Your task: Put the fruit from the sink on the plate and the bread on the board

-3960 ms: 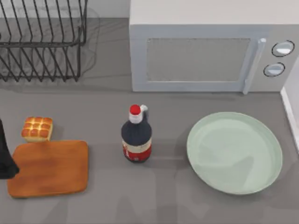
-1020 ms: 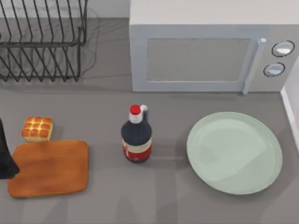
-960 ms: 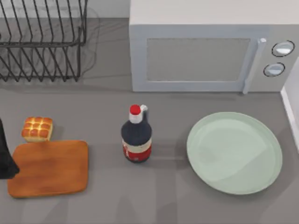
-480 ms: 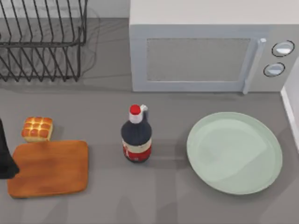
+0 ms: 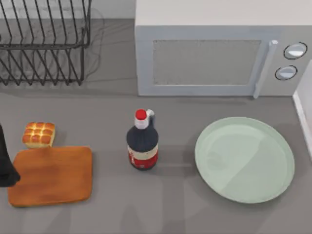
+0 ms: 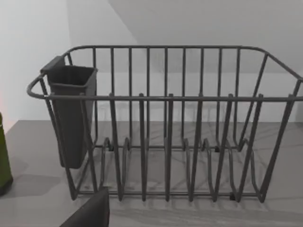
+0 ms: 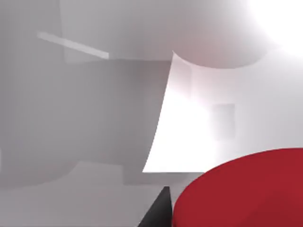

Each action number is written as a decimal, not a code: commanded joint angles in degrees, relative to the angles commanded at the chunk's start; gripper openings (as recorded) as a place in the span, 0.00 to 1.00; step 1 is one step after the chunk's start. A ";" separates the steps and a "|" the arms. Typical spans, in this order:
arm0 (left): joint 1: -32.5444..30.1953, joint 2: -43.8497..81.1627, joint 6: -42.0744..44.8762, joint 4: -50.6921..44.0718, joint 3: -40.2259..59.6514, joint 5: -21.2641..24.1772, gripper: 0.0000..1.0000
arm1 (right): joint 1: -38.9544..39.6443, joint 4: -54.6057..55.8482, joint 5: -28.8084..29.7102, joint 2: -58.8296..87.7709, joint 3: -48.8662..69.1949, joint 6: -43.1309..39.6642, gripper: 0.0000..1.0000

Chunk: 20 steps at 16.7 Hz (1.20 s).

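A smooth grey bench (image 5: 97,214) runs beneath a pale wall, with a boxy white microwave (image 5: 219,53) at the back and a dark wire dish rack (image 5: 44,41) in the back left corner; the left wrist view faces that rack's thin upright bars and the dark plastic cutlery cup (image 6: 71,118) hung on its side. On the left side lies the orange-brown wooden cutting board with rounded corners (image 5: 51,175), flat and bare, seemingly waiting for the small square golden-brown block of rolls (image 5: 39,134), which sits on the bench just beside the board's far edge, its glossy top marked in a three-by-three grid. The left arm (image 5: 6,161) shows as a dark shape at the left edge, overlapping the board's left side; I cannot tell how its jaws stand. In the middle stands an upright dark glass bottle with a red cap and a red label (image 5: 142,141). To the right rests the large round pale green plate with a shallow raised rim (image 5: 214,131), empty, smooth and faintly shiny. The right wrist view looks onto pale, brightly lit surfaces that could be the sink, and a smooth, bright red round fruit (image 7: 246,189) bulges very close to that camera, with a dark pointed part beside it; whether the right arm's jaws are closed on the fruit I cannot tell. By my judgement neither item has reached its place yet.
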 joint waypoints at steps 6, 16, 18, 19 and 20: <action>0.00 0.00 0.00 0.00 0.00 0.00 1.00 | 0.06 -3.13 -0.04 -2.46 1.29 0.09 0.00; 0.00 0.00 0.00 0.00 0.00 0.00 1.00 | 12.95 -14.34 1.41 -14.43 8.26 13.99 0.00; 0.00 0.00 0.00 0.00 0.00 0.00 1.00 | 17.99 -17.46 1.66 -17.30 9.47 19.04 0.00; 0.00 0.00 0.00 0.00 0.00 0.00 1.00 | 20.67 -18.86 1.73 -18.50 9.85 21.61 0.00; 0.00 0.00 0.00 0.00 0.00 0.00 1.00 | 23.44 -20.13 1.75 -19.51 10.07 24.18 0.00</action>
